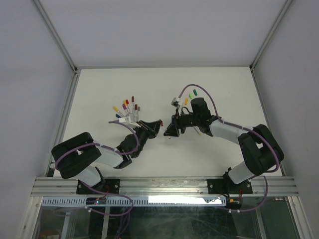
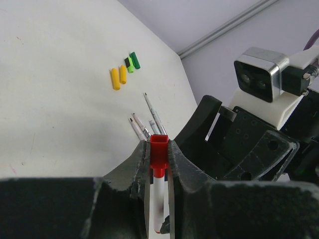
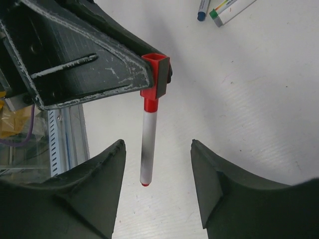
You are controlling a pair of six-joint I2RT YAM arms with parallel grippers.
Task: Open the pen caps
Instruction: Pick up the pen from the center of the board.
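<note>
The red cap (image 3: 149, 97) is pinched in the left gripper (image 2: 158, 147), whose jaws press on it from both sides. The pen is held off the table, in the gap between the two arms. The cap looks seated on its whitish barrel (image 3: 146, 147), which pokes out toward the right gripper (image 3: 157, 172). That claw stands spread, one finger on each side of the barrel, and as far as I can see it touches neither.

The arrangement makes sense to me: one claw anchors the cap so the other can close on the barrel and draw it straight off. Farther out, loose yellow caps (image 2: 118, 77) and green caps (image 2: 132, 62) lie on the white table (image 1: 234, 89) near bare-nibbed pens (image 2: 149, 122). A cluster of capped pens (image 1: 127, 108) lies beside the left arm.
</note>
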